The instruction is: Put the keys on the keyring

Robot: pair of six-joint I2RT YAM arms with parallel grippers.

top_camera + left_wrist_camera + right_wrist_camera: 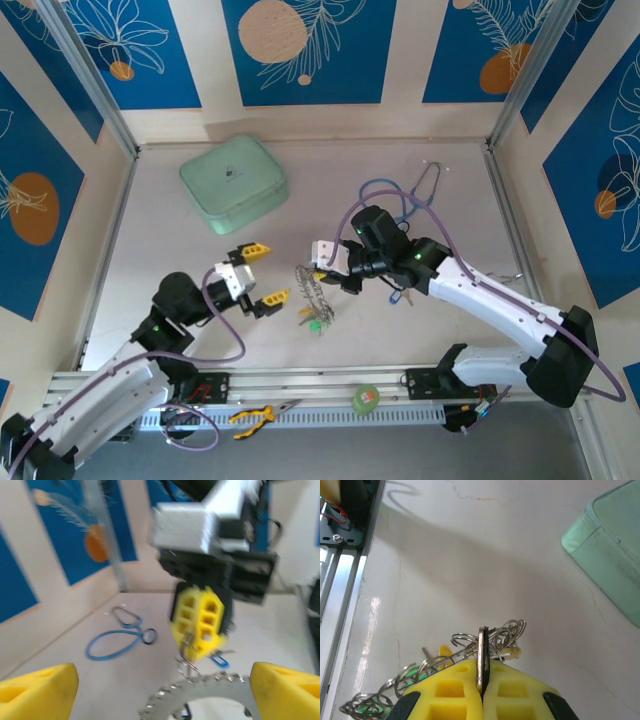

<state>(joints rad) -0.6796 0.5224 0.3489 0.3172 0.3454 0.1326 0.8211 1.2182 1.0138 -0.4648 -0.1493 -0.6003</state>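
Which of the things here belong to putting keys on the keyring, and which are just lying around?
For the job: keyring, clamped by the right gripper; keys with coloured tags.
Lying about: mint-green case; blue stethoscope; yellow-handled pliers; green tape roll.

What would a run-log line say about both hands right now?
left hand: open, holding nothing, beside keyring | right hand: shut on keyring rim | keys: yellow and green on keyring, blue apart on table

One keyring (210,687); one stethoscope (148,636); one mint case (233,183).
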